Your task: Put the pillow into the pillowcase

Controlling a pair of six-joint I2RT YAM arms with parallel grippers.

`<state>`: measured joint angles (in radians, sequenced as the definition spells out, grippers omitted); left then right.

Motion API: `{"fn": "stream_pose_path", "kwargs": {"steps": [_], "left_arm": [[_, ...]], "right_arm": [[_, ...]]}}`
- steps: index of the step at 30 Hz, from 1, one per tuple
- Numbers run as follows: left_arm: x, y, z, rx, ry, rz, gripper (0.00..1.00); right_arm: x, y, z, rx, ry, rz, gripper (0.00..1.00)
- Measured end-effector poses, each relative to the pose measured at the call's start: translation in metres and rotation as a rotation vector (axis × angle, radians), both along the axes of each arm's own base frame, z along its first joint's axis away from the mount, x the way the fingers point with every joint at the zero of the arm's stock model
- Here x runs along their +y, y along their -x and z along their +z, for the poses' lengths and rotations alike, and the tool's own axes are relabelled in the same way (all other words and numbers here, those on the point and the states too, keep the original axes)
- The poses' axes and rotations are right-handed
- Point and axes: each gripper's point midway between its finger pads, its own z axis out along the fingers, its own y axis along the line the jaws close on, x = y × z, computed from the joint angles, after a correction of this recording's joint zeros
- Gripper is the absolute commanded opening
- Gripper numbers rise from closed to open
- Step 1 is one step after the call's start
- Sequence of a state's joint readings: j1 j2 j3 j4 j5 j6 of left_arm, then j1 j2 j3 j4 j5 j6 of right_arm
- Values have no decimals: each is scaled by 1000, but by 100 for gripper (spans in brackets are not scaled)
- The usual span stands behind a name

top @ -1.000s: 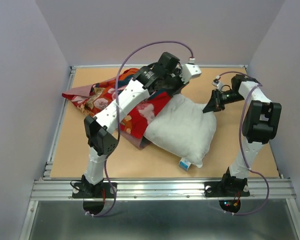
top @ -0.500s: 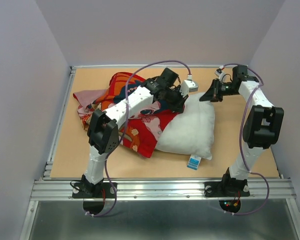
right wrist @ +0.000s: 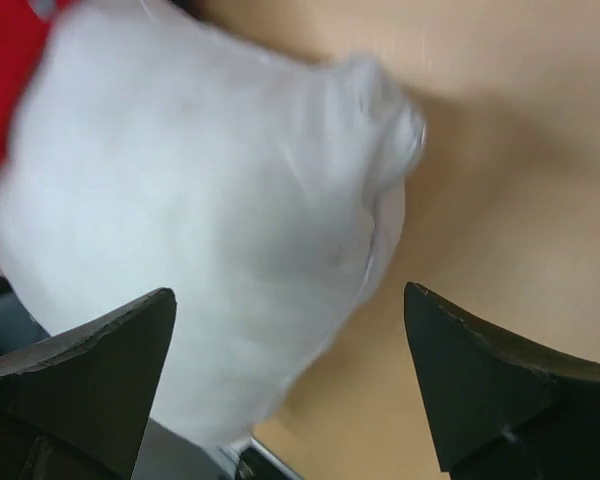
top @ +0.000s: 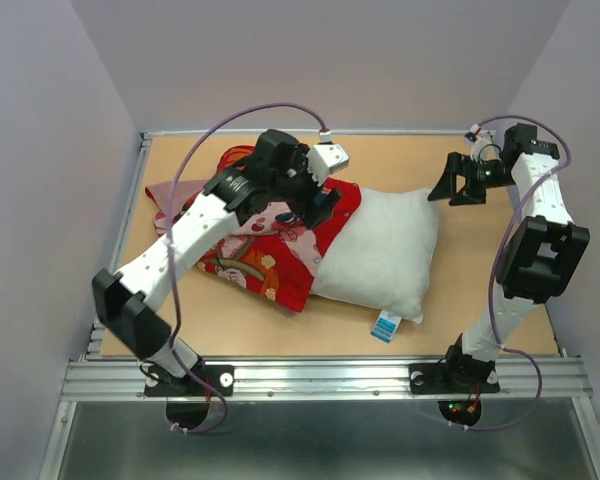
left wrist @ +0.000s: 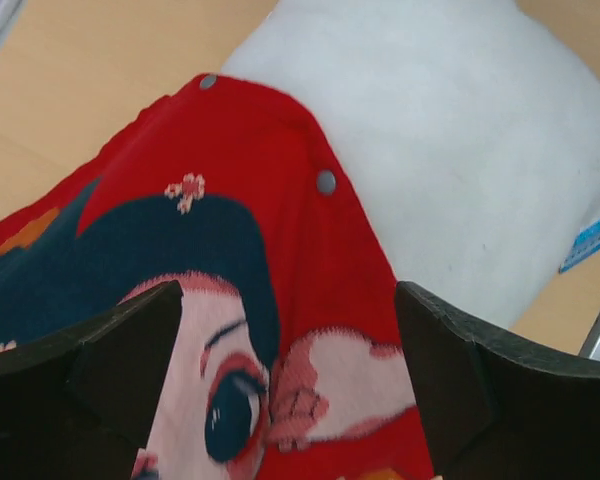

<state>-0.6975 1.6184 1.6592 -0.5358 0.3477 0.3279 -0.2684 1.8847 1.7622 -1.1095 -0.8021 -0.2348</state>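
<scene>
The white pillow [top: 385,250] lies flat on the table, and its left end is covered by the bright red pillowcase [top: 265,260]. In the left wrist view the pillowcase [left wrist: 310,260] shows a cartoon face and a snap-studded edge that lies over the pillow [left wrist: 460,130]. My left gripper [top: 316,198] hovers open well above that red cloth, left gripper [left wrist: 288,300] holding nothing. My right gripper [top: 454,184] stands open, a little right of the pillow's far right corner. In its own view the right gripper [right wrist: 290,295] frames the pillow [right wrist: 200,220] corner without touching it.
A small blue tag [top: 385,325] sticks out at the pillow's near right corner. Crumpled pinkish cloth of the pillowcase [top: 180,200] bunches at the far left. Bare tan table [top: 480,290] lies right of the pillow, and a metal rail [top: 330,375] runs along the near edge.
Both grippers have opened and let go of the cloth and the pillow corner. The left arm swung leftward, the right gripper drew back to the right. The pillow has settled flat.
</scene>
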Motion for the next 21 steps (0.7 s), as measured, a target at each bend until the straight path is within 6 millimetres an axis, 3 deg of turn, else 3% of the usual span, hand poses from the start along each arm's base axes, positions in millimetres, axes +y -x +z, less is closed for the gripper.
{"fn": "stream_pose_path", "kwargs": {"steps": [3, 5, 8, 12, 14, 16, 19, 21], "left_arm": [[31, 28, 7, -59, -27, 5, 98], [48, 44, -10, -51, -67, 8, 98], [61, 59, -60, 29, -138, 23, 97], [76, 69, -137, 168, -253, 73, 96], [76, 60, -156, 191, -278, 110, 96], [73, 43, -156, 175, -275, 144, 96], [64, 4, -138, 120, -240, 195, 95], [55, -38, -114, 44, -194, 229, 96]], "right_arm": [[-6, 40, -30, 74, 86, 88, 100], [3, 70, -52, 160, 94, 168, 100], [23, 100, -76, 266, 53, 257, 99], [57, 116, -85, 331, -50, 346, 91], [76, 116, -83, 359, -123, 359, 89], [83, 110, -82, 376, -156, 335, 86], [86, 85, -81, 337, -169, 256, 83], [86, 66, -81, 298, -165, 202, 86]]}}
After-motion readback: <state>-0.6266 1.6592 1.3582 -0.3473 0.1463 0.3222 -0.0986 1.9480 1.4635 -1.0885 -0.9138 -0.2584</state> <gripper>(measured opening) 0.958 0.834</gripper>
